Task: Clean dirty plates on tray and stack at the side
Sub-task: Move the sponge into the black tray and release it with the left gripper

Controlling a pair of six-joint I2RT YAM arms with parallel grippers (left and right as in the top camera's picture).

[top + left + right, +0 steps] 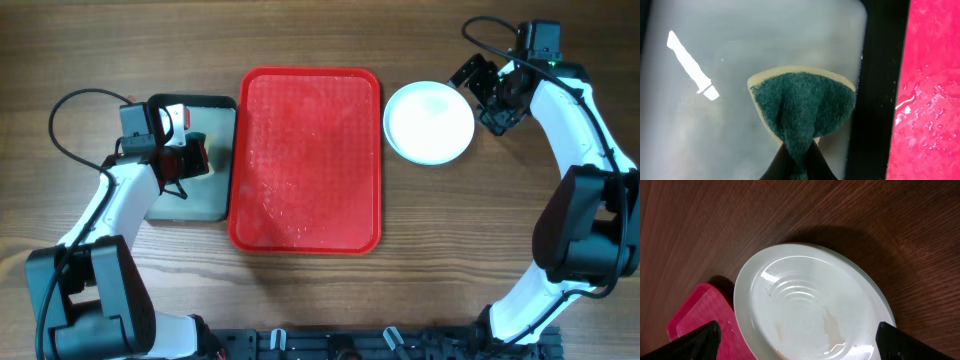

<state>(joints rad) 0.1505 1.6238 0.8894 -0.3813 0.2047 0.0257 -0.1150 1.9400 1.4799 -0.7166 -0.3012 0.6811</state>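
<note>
Tray [310, 160] sits mid of the counter [330, 30], no plates on it, just a wet sheen. A plate lies on the counter just beside the tray's right edge, a white one; whether any sit under it, can't tell. Right tool [482, 98] hangs just right of the plate, fingers spread wide, holding nothing. So the plate lies to its left, btw it and the tray, and the right arm is far nearer. Plate is round, no long axis. Left tool [795, 162] is across the tray, pinched tight on a green sponge [802, 107] over the grey tray [730, 55]. Wiping doesn't look done yet.
</note>
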